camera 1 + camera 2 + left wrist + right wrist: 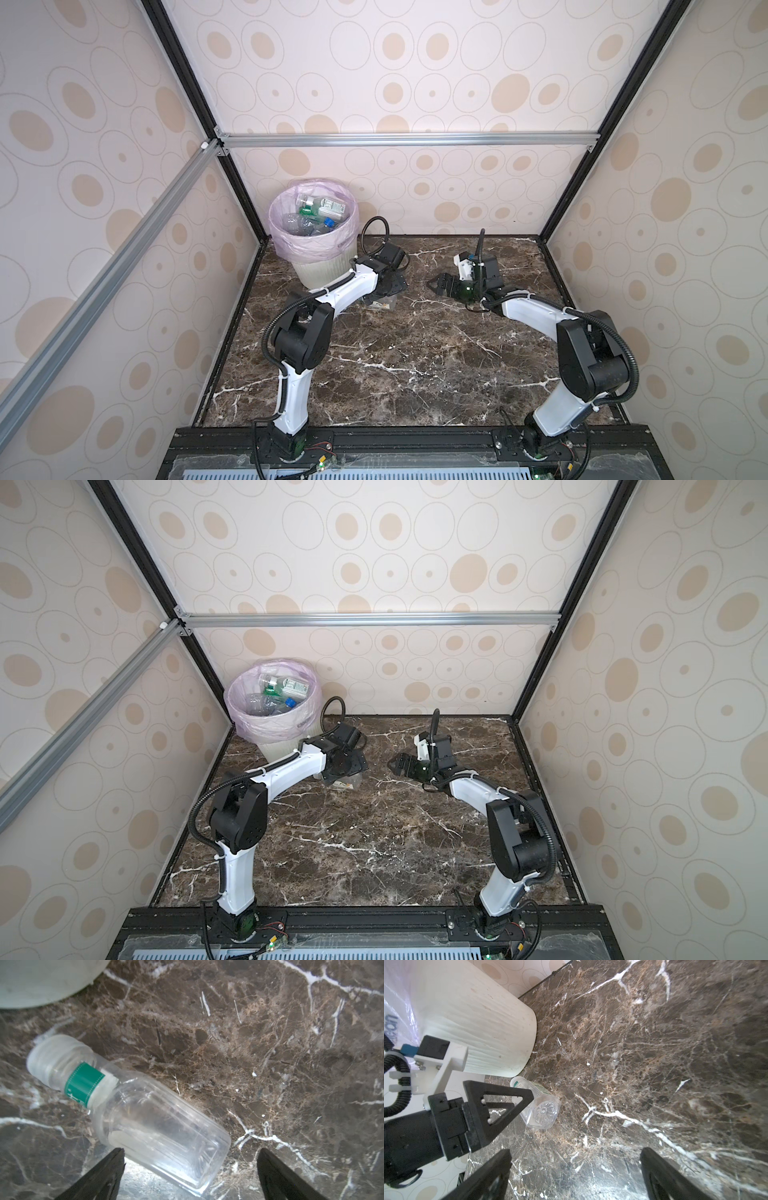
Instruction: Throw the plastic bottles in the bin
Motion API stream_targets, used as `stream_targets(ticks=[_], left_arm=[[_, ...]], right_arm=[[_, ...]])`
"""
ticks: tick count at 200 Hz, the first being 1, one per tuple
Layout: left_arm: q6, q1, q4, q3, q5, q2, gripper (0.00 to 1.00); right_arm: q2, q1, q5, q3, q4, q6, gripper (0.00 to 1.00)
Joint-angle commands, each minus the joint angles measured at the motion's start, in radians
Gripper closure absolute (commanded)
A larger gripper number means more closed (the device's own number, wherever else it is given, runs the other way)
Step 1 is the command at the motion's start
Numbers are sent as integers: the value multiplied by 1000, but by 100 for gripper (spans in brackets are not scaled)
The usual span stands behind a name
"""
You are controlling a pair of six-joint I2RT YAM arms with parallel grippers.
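Now, left gripper (191, 1152): jaws spread wide, low over the marble tabletop (415, 365), straddling the base end of the clear bottle (145, 1118); nothing is gripped.
Right gripper (576, 1151): jaws wide too and empty, hovering mid-table, pointed toward the left one.
Clear bottle: lying on its side just beside the foot of the bin (316, 274), with its white cap and green neck band pointing toward the bin.
Bin: holds a heap of bottles (316, 216) piled fairly high inside the pink liner (291, 243).
Slip risk: the bottle lies skewed between the fingers, with one tip almost at its wall, so closing could spin it or squirt it away.
Crush risk: the thin empty plastic may buckle and pop free.
Drop risk: with the heap this high, a released bottle could bounce out.
Collision risk: the bin wall stands close to the lifting arm.
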Motion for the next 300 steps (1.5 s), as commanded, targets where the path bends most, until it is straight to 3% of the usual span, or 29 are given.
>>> stream_targets(ticks=[1,85,136,171,238,279,300], left_arm=[[-185,9,-60,4,24,-18,1],[-470,48,-144,111,-36,43,1],[-503,65,-199,218,0,177,1],[-497,66,-171,141,12,174,7],[-376,21,-68,-38,-14,7,52],[-188,-68,-43,9,-124,-204,58],[-77,-87,56,25,-153,-335,58]], right_arm=[[-30,-12,-41,-27,64,21,0],[-8,-81,-125,-97,179,54,0],[3,-115,-164,-129,250,94,1],[-6,-117,-159,-134,244,88,1],[-36,-118,-144,-125,203,79,1],[-90,-118,-128,-118,141,64,1],[-118,-117,-124,-112,115,63,1]])
